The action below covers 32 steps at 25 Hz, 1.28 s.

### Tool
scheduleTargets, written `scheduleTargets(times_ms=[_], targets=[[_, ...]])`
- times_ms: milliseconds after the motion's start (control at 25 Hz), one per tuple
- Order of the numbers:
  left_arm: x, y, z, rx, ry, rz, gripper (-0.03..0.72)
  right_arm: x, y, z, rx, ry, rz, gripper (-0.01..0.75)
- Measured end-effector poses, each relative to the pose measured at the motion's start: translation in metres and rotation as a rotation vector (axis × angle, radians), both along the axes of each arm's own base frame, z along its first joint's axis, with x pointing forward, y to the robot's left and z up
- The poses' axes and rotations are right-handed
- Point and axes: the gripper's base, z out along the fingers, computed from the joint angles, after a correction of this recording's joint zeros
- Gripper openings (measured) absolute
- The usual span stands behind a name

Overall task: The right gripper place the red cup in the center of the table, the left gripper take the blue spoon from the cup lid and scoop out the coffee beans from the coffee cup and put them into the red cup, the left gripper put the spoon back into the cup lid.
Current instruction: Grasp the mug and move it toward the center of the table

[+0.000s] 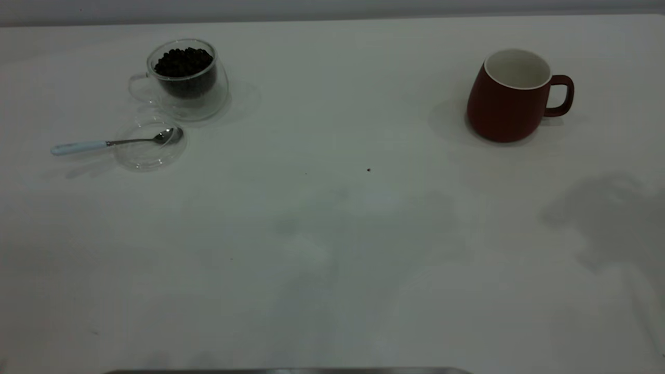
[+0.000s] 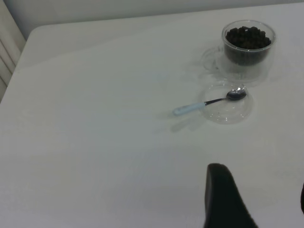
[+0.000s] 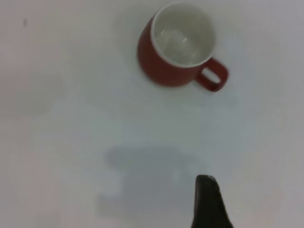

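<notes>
Red cup (image 3: 173,57) upright, empty, on table (image 3: 71,118).

Clear glass is seen in the coffee cup (image 1: 179,83) and cup lid (image 1: 149,150). A shiny metal bowl is shown on the blue spoon (image 1: 117,142). The red cup (image 1: 506,106) looks matt outside, and the coffee beans (image 1: 183,61) look glossy.

— Where do you see the red cup (image 1: 509,101)?

— Look to the upper right of your exterior frame: it stands upright on the table (image 1: 332,249), its white inside bare, its handle pointing right.

— And the coffee cup (image 1: 184,78)?

— Upper left, upright, with the coffee beans (image 1: 183,62) heaped inside. Just below it you have the cup lid (image 1: 150,145) lying flat, and the blue spoon (image 1: 111,142) rests with its bowl on the lid, its pale handle reaching left past the rim.
</notes>
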Motion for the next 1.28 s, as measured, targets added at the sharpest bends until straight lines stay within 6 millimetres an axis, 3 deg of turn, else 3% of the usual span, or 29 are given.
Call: scheduleTargets(times_ms=[360, 640, 920, 1280], targets=[[0.000, 0.000, 0.000, -0.001, 0.000, 0.000, 0.448, 0.078, 0.004, -0.055, -0.121, 0.103, 0.202, 0.507], [0.000, 0.000, 0.000, -0.001, 0.000, 0.000, 0.448, 0.129, 0.009, -0.102, -0.161, 0.146, 0.276, 0.507], [0.000, 0.000, 0.000, -0.002, 0.000, 0.001, 0.448, 0.160, 0.012, -0.147, -0.220, 0.219, 0.349, 0.507], [0.000, 0.000, 0.000, -0.002, 0.000, 0.001, 0.448, 0.182, 0.009, -0.169, -0.294, 0.240, 0.398, 0.507]])
